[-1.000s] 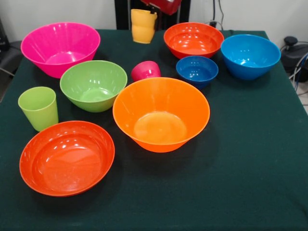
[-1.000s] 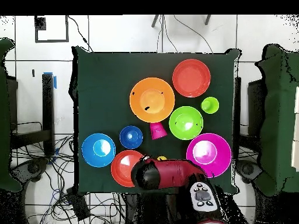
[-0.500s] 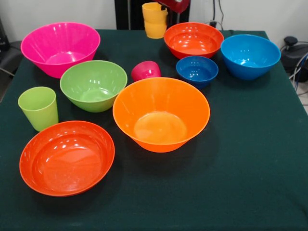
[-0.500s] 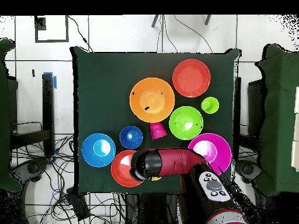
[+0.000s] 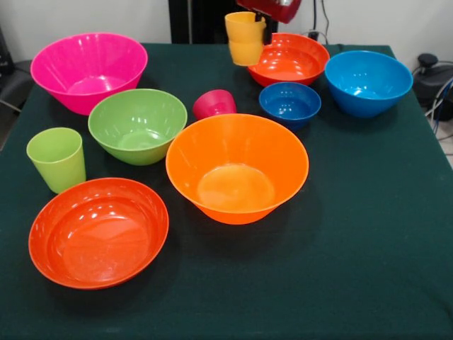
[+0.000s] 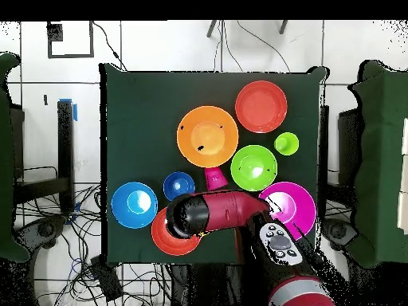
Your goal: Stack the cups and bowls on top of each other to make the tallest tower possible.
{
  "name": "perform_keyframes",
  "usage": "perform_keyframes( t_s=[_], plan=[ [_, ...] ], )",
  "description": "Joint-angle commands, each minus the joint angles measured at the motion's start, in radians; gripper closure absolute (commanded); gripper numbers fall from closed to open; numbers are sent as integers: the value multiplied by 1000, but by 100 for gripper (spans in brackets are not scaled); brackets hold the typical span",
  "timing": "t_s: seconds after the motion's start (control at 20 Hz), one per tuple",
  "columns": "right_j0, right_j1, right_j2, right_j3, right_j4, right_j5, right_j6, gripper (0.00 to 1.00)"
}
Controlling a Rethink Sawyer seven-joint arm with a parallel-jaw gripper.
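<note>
Front view: the gripper (image 5: 263,15) enters at the top edge, only its red housing and a dark finger part showing. The yellow-orange cup (image 5: 245,38) hangs upright clear of the dark green table (image 5: 368,234), held at its rim on the side toward the gripper; the fingers are closed narrowly on the cup wall. The cup overlaps the near-left rim of the far red-orange bowl (image 5: 287,59), and whether it touches that bowl cannot be told.

No tower stands. All the other pieces rest singly on the cloth: big pink bowl (image 5: 88,69), green bowl (image 5: 137,125), lime green cup (image 5: 56,159) upright, near red-orange bowl (image 5: 98,231), big orange bowl (image 5: 237,167), small dark blue bowl (image 5: 289,103), light blue bowl (image 5: 367,81). The red-pink cup (image 5: 214,104) lies on its side between the green and dark blue bowls.

Overhead view: the arm (image 6: 219,215) lies across the table's lower edge, covering much of one red-orange bowl and the held cup; the gripper itself is hidden beneath it.
</note>
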Motion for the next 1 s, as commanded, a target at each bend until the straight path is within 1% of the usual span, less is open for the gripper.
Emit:
perform_keyframes(
  t_s=[0.05, 0.15, 0.35, 0.4, 0.5, 0.65, 0.75, 0.9, 1.0],
  plan=[
    [21, 22, 150, -125, 25, 180, -170, 100],
    [19, 36, 166, -130, 23, 167, -167, 100],
    [47, 37, 171, -180, 6, 191, -144, 100],
    [60, 46, 162, -197, 6, 201, -123, 100],
    [82, 73, 146, -229, -17, 182, -101, 100],
    [99, 110, 126, -256, -34, 147, -81, 100],
    [102, 120, 119, -266, -41, 128, -80, 100],
    [90, 122, 123, -277, -39, 112, -98, 100],
    [102, 130, 111, -318, -55, 125, -105, 100]
  ],
)
